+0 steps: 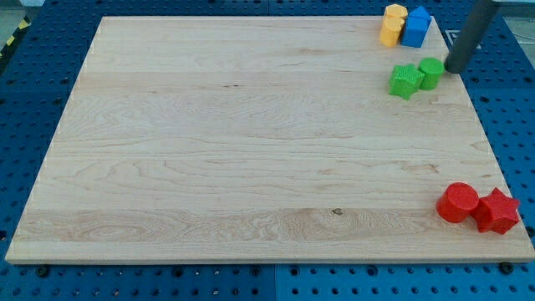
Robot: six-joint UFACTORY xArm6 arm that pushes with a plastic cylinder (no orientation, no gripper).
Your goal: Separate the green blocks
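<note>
**Block count: eight, in three clusters**

Two green blocks [406,81] [431,73] near the board's right edge. Two red, a cylinder [458,203] and a star [497,211], bottom-right corner. Two blue blocks [416,27], perhaps two yellow [393,25], top-right corner.

Robotics lab bench, blue perforated mounting plate [50,100], pale wooden board [251,142] on top, small coloured test blocks

Bright, even overhead light; no glare on board [251,134]. Shadows short, soft, hugging block bases, darkest under red blocks [478,209] at 4 o'clock. Rod [468,38] at 1 o'clock slightly motion-blurred. Focus otherwise sharp; mild keystone taper toward 12 o'clock.
</note>
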